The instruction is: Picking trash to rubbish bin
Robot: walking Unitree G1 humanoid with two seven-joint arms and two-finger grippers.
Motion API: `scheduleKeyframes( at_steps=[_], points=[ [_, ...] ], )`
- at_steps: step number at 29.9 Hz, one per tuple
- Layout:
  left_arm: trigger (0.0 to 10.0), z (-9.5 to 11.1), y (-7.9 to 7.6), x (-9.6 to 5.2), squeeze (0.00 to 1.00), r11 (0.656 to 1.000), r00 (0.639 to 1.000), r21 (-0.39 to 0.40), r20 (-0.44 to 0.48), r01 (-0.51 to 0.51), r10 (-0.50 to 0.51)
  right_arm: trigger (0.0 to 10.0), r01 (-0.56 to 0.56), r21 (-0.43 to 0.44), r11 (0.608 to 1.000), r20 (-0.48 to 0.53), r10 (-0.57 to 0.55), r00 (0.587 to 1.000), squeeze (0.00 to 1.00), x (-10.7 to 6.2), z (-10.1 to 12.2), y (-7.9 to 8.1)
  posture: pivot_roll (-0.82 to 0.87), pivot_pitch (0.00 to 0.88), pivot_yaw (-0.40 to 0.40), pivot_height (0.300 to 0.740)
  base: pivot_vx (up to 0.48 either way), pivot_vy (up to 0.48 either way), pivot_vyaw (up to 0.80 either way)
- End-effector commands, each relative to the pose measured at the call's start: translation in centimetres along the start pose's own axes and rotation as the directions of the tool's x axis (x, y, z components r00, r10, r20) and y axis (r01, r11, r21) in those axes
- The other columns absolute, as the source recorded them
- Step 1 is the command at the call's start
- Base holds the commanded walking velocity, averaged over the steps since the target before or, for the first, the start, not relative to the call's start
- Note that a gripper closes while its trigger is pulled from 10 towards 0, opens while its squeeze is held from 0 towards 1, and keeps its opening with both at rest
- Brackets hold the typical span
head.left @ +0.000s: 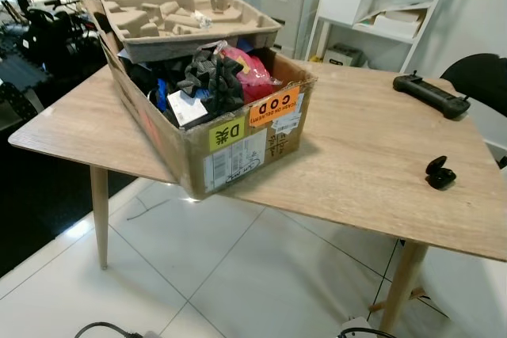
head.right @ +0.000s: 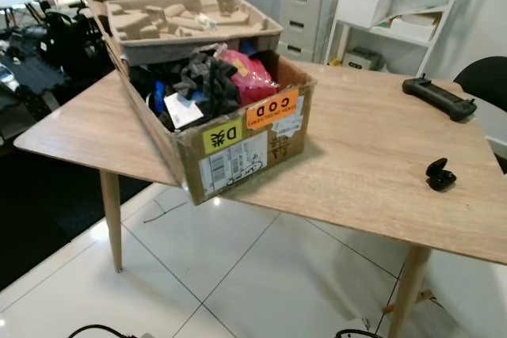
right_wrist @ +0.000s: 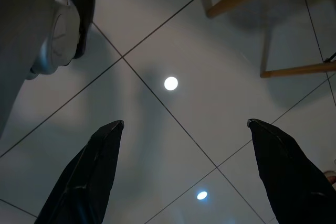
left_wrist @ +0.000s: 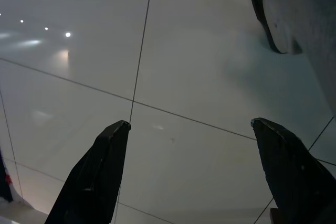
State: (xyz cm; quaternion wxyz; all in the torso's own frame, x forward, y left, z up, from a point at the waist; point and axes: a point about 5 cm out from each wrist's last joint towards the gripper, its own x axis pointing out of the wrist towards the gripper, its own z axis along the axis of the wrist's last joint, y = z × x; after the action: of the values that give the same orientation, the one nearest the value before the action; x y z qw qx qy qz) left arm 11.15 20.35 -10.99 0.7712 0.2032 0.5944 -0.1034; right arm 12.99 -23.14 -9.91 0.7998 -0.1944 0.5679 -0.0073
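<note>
White tiled floor (left_wrist: 173, 93) beneath spread, empty jaws. Approach wooden desk (head.left: 356, 156) squarely; target pink bag (head.left: 252, 73) at eleven o'clock in cardboard box (head.left: 238, 144).

- Left gripper (left_wrist: 191, 174): two long black fingers (left_wrist: 97, 177), tapering to blunt tips, faintly glossy.
- Right gripper (right_wrist: 186, 174): the same black pair.
- Smooth silver-grey rounded foot (right_wrist: 47, 35), black underneath.

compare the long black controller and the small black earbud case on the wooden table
The long black controller is flat and elongated, lying near the table's far edge; the small black earbud case is compact, its lid open, nearer the front edge. Both are black and rest on the wooden table, right of the cardboard box.
</note>
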Motion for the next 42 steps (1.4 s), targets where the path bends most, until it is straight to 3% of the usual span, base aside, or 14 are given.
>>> scheduleKeyframes(
  at_steps=[1, 42],
  points=[
    [10.0, -0.60, -0.67, 0.01, 0.00, 1.000, 1.000, 0.018, -0.021, 0.018, -0.018, 10.0, -0.003, -0.010, 1.000, -0.012, 0.003, 1.000, 0.00, -0.01, -0.35, -0.06, -0.03, 0.058, -0.009, 0.740, -0.281, 0.000, 0.00],
    [10.0, -0.95, -0.71, -0.01, 0.00, 0.999, 0.999, 0.037, -0.028, 0.023, -0.022, 10.0, -0.005, -0.028, 1.000, -0.016, 0.005, 1.000, 0.00, -0.02, -0.55, -0.26, -0.02, 0.051, -0.009, 0.740, -0.280, 0.000, 0.00]
  ],
)
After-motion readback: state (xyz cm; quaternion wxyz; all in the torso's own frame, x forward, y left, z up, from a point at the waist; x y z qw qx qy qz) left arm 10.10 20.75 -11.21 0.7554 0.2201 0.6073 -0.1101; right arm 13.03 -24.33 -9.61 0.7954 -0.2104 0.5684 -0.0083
